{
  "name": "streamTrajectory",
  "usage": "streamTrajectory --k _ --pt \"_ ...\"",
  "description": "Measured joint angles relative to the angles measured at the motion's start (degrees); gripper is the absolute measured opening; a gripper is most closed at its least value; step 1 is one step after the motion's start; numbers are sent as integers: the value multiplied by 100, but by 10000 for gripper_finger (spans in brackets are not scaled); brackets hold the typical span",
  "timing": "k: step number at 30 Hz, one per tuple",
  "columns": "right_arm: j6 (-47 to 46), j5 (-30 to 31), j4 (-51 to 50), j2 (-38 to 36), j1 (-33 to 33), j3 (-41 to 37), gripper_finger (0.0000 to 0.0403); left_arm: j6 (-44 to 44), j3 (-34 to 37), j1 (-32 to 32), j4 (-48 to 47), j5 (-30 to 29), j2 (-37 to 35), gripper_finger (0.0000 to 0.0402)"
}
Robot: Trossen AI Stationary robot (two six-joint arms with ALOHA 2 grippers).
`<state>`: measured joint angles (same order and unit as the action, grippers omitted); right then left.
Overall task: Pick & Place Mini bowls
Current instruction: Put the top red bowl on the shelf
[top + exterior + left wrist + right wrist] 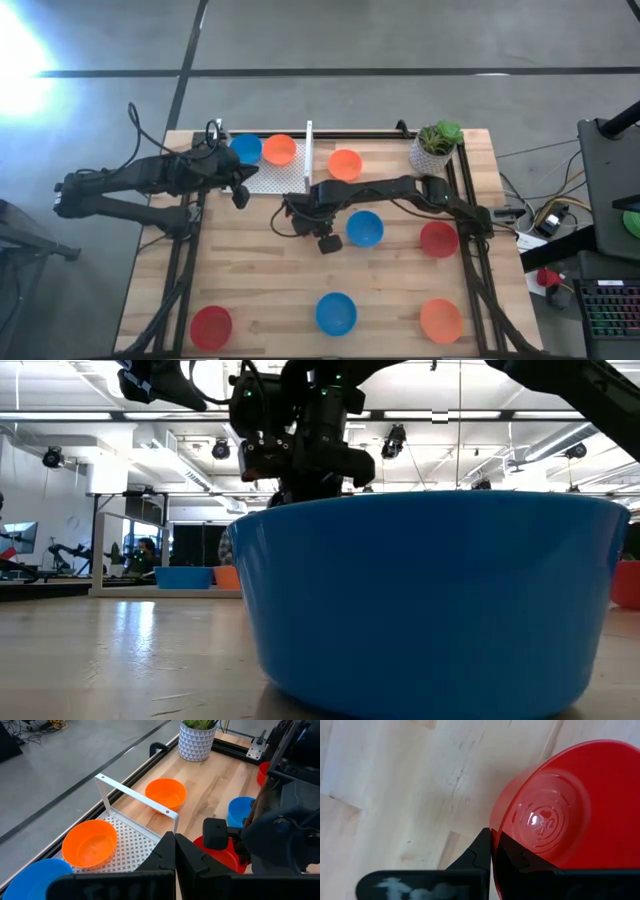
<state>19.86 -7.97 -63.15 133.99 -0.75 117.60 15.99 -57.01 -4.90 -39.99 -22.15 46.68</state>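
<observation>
Progress: blue bowl [246,148] and orange bowl [280,150] sit on the perforated tray [268,178]. Right gripper [491,851], jaws shut, pinches the red bowl [555,810] rim. Left gripper [175,851] shut, empty; six remain.

Eight small round bowls sit upright. A blue bowl [246,148] and an orange bowl [280,150] lie side by side on the perforated white tray at the tabletop's far edge, another orange bowl [344,164] just beside it. A blue bowl [365,229] and a red bowl [438,240] lie mid-tabletop. Along the near edge: red [211,325], blue [336,313], orange [441,319]. One red bowl [560,805] is pinched at its rim, tilted.
</observation>
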Motion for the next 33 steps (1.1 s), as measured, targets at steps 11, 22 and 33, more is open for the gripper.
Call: streamTrajectory --k 11,22,33 --pt "30 2 39 0 38 -2 36 0 0 1 0 0 0 0" --pt "-107 50 -4 -22 74 -4 115 13 4 -1 -225 0 0 0" --pt "-121 464 -268 -641 76 -7 104 97 4 -1 -306 5 0 0"
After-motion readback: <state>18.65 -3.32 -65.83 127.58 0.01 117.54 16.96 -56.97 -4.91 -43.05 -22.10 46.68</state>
